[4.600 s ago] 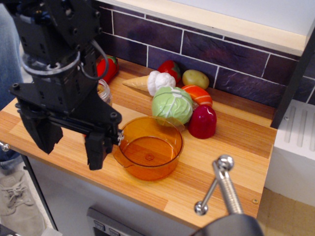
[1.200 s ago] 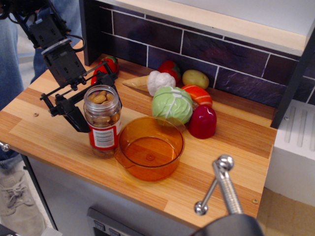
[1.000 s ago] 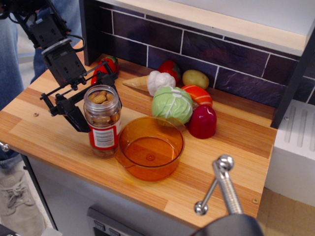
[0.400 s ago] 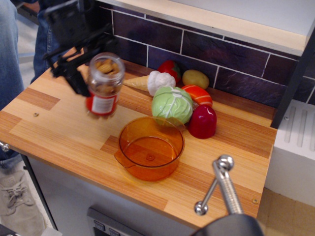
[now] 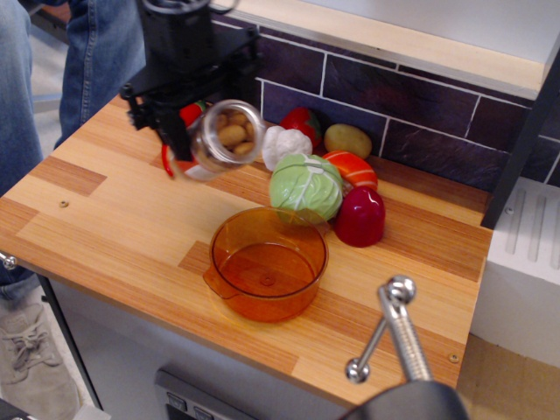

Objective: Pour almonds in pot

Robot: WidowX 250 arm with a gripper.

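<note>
— How many things do you count on the worktop (image 5: 114,227)?

— I count one pot (image 5: 268,262), orange and translucent, standing empty near the front edge. Behind it there is one green toy cabbage (image 5: 306,185), one dark red rounded toy (image 5: 360,216), one orange toy (image 5: 352,168), one yellow-green potato toy (image 5: 347,139), one white garlic-like toy (image 5: 284,143) and one red pepper toy (image 5: 301,121). Behind my arm I see part of one more red toy (image 5: 190,115). There is also one clear jar (image 5: 220,140), but it is in the air.

— Where are the almonds (image 5: 233,132)?

— They are inside the jar. I cannot count them; only a few show at the open mouth. My gripper (image 5: 192,131) holds the jar with the jaws closed on its body, above the worktop, up and to the left of the pot, not over it.

— What is different from the moment before?

— A moment ago the jar was almost upright and more to the left. Now it is tilted strongly, the mouth turned towards the right and towards the camera, and it has moved closer to the toys. The pot has not moved and no almond lies in it.
</note>
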